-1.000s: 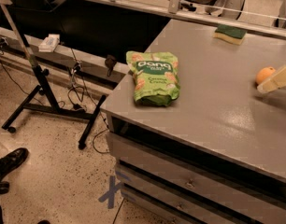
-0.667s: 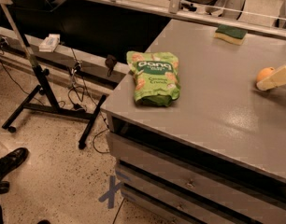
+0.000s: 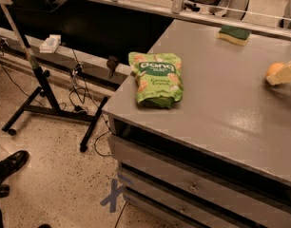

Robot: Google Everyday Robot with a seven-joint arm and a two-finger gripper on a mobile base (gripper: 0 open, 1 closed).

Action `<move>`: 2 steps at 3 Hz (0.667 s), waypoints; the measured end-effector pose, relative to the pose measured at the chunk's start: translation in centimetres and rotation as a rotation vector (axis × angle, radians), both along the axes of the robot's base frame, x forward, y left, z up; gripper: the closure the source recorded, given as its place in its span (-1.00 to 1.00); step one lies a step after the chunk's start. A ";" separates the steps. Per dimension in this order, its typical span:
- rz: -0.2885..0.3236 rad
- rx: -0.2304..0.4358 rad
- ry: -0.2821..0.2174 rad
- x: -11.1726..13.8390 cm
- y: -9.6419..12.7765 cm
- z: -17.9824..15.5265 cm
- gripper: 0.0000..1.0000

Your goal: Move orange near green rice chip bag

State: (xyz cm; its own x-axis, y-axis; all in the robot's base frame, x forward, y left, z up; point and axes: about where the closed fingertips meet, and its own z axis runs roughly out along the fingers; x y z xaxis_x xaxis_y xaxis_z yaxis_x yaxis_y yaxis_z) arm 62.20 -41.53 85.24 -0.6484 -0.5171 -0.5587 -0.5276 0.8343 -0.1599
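The green rice chip bag (image 3: 157, 77) lies flat on the grey table (image 3: 221, 113), near its front left corner. The orange (image 3: 273, 68) is at the table's far right, well to the right of the bag. My gripper (image 3: 280, 75) comes in from the right edge of the view. One pale finger lies across the orange's lower right side and the other is hidden behind it. The gripper is closing on the orange. The rest of the arm is out of view.
A green-and-yellow sponge (image 3: 234, 34) lies at the back of the table. Drawers (image 3: 193, 186) are under the table's front edge. A black stand (image 3: 45, 94) with cables is on the floor at left. A shoe (image 3: 7, 167) is at lower left.
The orange and the finger on it have shifted slightly up and to the right together. The bag and the sponge have not moved.
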 end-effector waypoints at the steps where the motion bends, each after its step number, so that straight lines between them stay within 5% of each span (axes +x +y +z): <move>1: 0.051 0.040 0.015 -0.4 2.3 0.6 0.73; 2: 0.188 0.099 0.021 -1.9 7.9 0.7 1.00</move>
State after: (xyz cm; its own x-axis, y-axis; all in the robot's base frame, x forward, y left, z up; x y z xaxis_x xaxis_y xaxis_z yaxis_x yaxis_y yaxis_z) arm 60.31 -33.68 85.94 -0.5576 -0.5738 -0.5998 -0.6781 0.7317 -0.0697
